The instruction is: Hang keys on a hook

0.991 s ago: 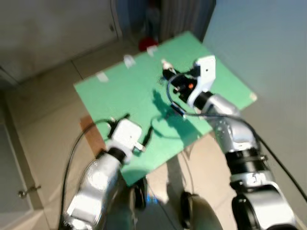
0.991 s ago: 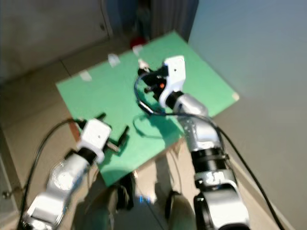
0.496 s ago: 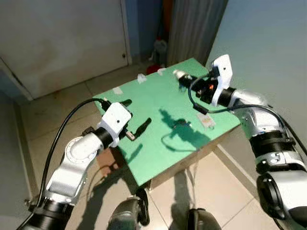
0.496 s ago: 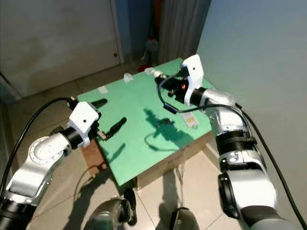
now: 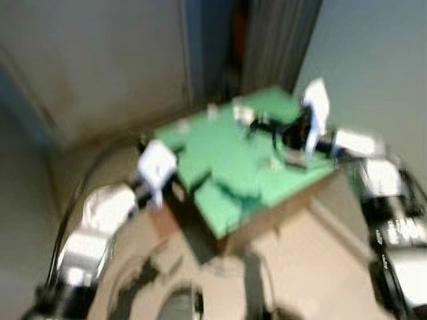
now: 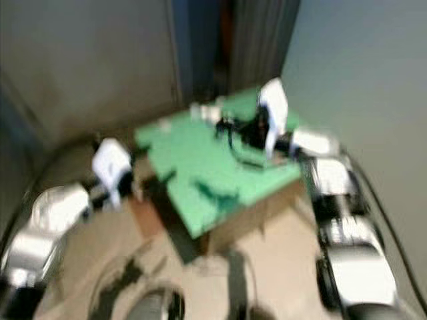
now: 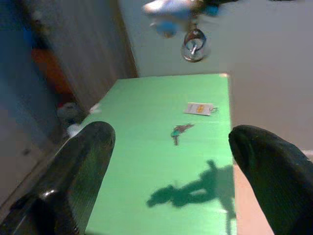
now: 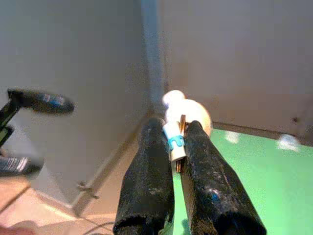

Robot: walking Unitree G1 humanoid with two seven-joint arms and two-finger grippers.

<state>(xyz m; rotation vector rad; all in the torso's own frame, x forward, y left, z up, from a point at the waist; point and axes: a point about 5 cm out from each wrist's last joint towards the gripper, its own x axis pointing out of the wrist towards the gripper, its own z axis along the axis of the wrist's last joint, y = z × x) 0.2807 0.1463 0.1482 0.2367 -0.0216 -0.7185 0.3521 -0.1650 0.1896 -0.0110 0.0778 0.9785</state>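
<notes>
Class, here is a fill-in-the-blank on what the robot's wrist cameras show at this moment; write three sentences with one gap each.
1. The tabletop is coloured ____.
2. The right gripper is pinched shut on a bunch of ____.
3. The left gripper's fingers are spread ____, and a small key and a white tag lie on the table.

Missing words: green; keys; open

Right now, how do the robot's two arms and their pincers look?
Both arms are silver metal segments ending in white, boxy wrist housings. Black cables run along each arm. Each pincer, left pincer and right pincer, has two long, glossy black fingers.
</notes>
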